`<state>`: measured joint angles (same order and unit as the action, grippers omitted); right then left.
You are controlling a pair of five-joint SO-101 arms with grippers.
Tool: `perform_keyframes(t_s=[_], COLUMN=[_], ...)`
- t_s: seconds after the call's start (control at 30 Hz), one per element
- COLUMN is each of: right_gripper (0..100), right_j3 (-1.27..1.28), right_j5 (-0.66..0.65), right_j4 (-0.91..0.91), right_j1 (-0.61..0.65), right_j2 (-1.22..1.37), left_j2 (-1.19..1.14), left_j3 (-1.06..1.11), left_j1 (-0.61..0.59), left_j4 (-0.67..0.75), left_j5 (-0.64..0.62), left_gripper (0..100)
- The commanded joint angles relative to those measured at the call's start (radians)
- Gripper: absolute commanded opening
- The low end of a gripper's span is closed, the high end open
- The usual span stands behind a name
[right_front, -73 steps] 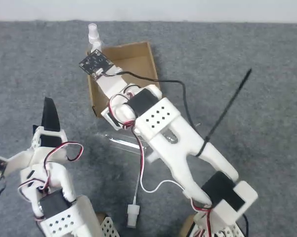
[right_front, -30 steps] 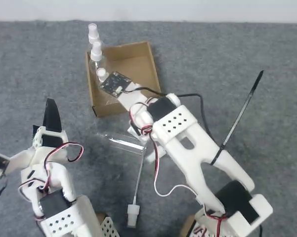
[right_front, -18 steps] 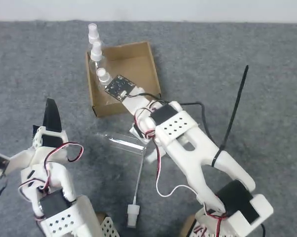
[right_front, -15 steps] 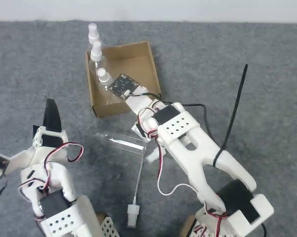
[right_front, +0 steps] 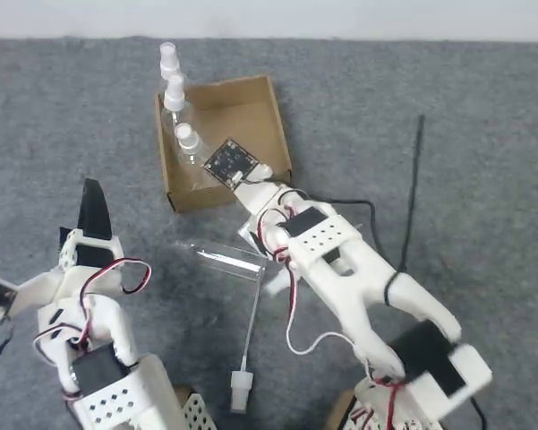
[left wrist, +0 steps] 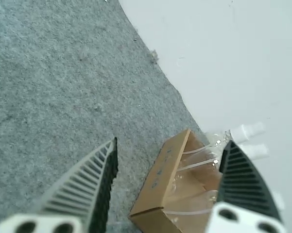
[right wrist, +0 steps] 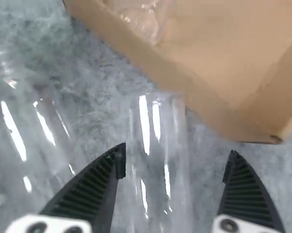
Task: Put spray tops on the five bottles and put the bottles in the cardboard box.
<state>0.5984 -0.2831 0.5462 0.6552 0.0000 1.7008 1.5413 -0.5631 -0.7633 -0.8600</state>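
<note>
The cardboard box point(right_front: 242, 116) lies open at the far middle of the grey carpet. Three capped bottles point(right_front: 181, 116) stand along its left wall, also in the left wrist view as bottles point(left wrist: 243, 138) in the box point(left wrist: 167, 182). Two clear uncapped bottles point(right_front: 228, 258) lie on the carpet just in front of the box. My right gripper point(right wrist: 175, 153) is open right above one lying bottle point(right wrist: 158, 141), close to the box's wall point(right wrist: 204, 97). A loose spray top point(right_front: 242, 390) with its long tube lies nearer. My left gripper point(left wrist: 172, 145) hangs open at the near left point(right_front: 88, 219).
A thin black strip point(right_front: 414, 193) sticks up from the right arm point(right_front: 358, 278). Another clear bottle point(right wrist: 29, 131) lies beside the one under the right gripper. Bare carpet stretches to the right of the box.
The right arm has drawn back from over the box toward the bottles lying on the carpet, uncovering the three capped bottles. The left arm has kept still.
</note>
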Motion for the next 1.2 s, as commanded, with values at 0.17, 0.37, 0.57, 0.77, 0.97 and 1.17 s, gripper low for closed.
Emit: perform_keyframes(t_s=[0.17, 0.37, 0.57, 0.77, 0.97, 1.17], right_gripper=[25.9, 16.0, 7.0, 7.0, 7.0, 7.0], right_j3=[-0.043, -0.071, -0.172, -0.23, -0.276, -0.321], right_j5=[-0.017, -0.017, -0.017, -0.014, -0.009, -0.008], right_j4=[-0.048, 0.008, 0.145, 0.213, 0.285, 0.366], right_j1=[-0.018, -0.016, -0.041, -0.082, -0.093, -0.087], right_j2=[0.058, 0.058, 0.058, 0.056, 0.054, 0.054], left_j2=[0.014, 0.014, 0.014, 0.014, 0.014, 0.014], left_j3=[-0.007, -0.007, -0.007, -0.007, -0.007, -0.007], left_j1=[-0.006, -0.006, -0.006, -0.006, -0.006, -0.006], left_j4=[0.029, 0.028, 0.029, 0.028, 0.029, 0.029], left_j5=[0.008, 0.008, 0.008, 0.008, 0.008, 0.008], left_gripper=[32, 32, 32, 32, 32, 32])
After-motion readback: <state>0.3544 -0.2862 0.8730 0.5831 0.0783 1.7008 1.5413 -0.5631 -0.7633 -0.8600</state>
